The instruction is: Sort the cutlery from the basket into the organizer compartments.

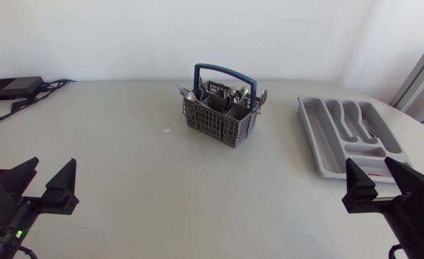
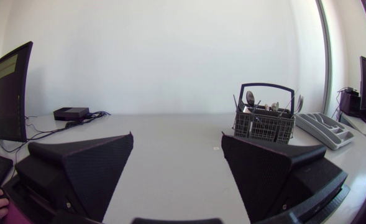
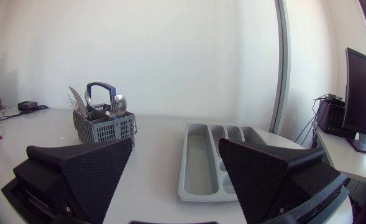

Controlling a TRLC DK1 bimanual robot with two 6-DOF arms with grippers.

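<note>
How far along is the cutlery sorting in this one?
Done: nothing visible; the organizer compartments look bare except for a thin piece and something red. In hand: nothing; the left tool and right tool are open and hold nothing. Left: everything; the cutlery stands in the basket.

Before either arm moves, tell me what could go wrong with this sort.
1. The cutlery stands crowded under the handle of the basket; the broad fingers may catch the handle or pinch several pieces.
2. Pulling a snagged piece could tip or drag the basket.
3. The organizer lies near the table edge; a knock from the right gripper might shove it off.
</note>
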